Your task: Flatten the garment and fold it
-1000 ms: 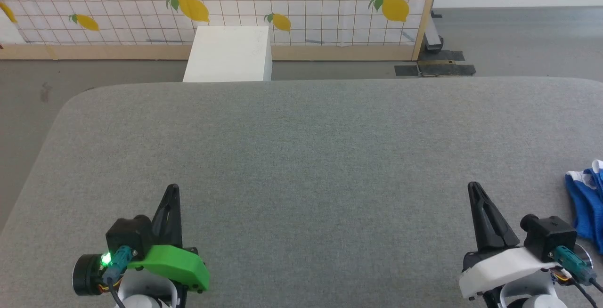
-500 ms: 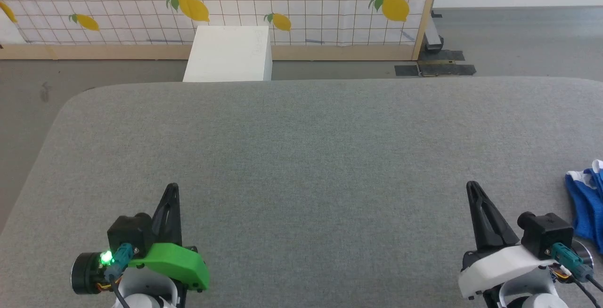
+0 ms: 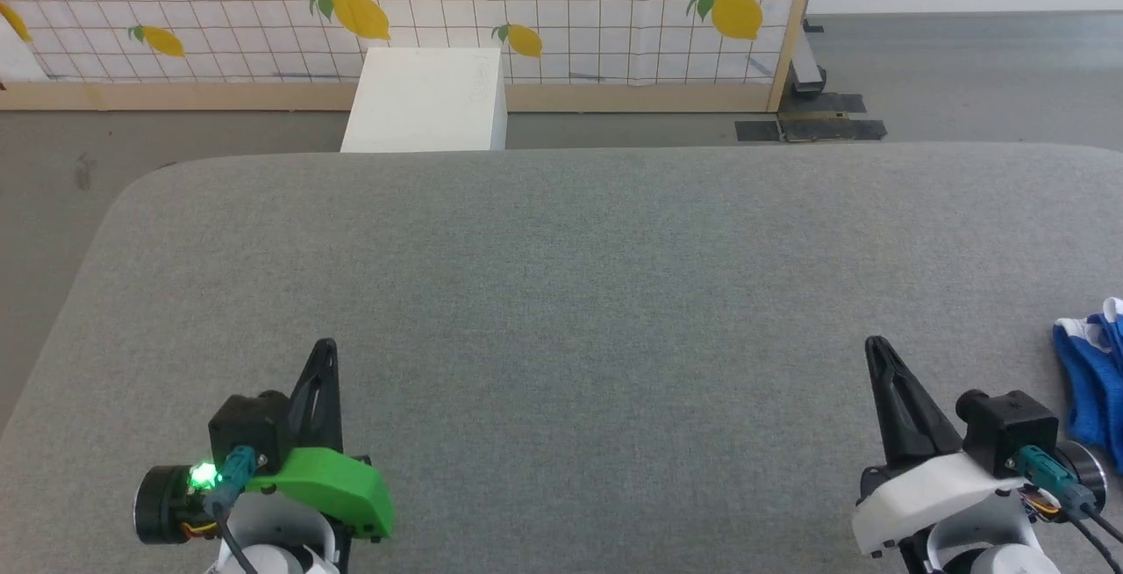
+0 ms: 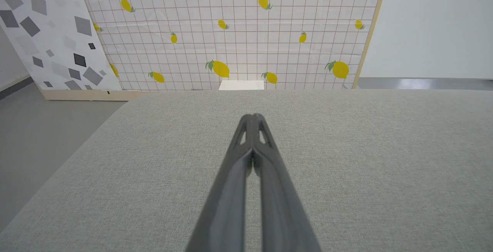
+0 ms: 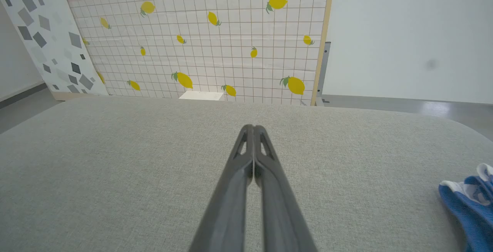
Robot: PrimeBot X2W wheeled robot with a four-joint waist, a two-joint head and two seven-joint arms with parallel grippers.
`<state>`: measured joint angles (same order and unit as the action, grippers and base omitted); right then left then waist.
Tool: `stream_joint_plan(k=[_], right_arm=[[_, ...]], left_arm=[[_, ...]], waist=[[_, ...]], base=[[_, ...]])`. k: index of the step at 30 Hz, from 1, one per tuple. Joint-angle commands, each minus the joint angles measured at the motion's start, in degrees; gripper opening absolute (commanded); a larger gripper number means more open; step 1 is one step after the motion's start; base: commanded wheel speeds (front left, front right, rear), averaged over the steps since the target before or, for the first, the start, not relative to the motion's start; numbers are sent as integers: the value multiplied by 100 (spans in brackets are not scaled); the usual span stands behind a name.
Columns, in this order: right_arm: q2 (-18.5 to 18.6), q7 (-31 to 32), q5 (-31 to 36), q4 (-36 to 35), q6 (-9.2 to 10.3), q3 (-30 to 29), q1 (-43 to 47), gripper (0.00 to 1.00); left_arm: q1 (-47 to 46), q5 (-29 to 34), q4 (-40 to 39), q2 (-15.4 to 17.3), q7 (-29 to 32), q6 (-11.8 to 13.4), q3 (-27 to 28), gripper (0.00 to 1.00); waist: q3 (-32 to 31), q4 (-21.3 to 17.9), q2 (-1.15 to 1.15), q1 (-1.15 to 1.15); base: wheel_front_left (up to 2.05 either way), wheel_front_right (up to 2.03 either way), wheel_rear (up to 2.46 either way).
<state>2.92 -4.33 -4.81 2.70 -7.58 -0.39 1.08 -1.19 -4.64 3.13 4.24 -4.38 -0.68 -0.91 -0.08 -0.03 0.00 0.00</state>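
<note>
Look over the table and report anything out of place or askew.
The garment lies crumpled at the table's right side, beyond the right gripper and cut off by the head view's edge, not spread in the middle. That gripper and the left gripper are shut and empty. Nothing else stands out.

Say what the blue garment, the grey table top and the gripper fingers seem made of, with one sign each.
Garment: probably soft knit cloth; matt, lying in limp folds.
Table top: seemingly a woven fabric cover; fine speckled weave, matt.
Fingers: likely hard dark plastic; smooth, faint sheen, cut-out openings near tips.
</note>
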Motion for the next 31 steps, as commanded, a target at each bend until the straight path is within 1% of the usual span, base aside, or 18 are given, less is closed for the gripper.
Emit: stream_joint_plan(k=[1,31], right_arm=[[-3,42,76,-45,6,12,-77,0],[-4,375,420,-236,8,35,-104,0]], left_arm=[[81,69,-41,-24,30,40,13,0],[113,405,-272,-119,377,63,79,0]], waist=[[0,0,0,0],[7,2,0,0]], base=[[0,0,0],[0,0,0]])
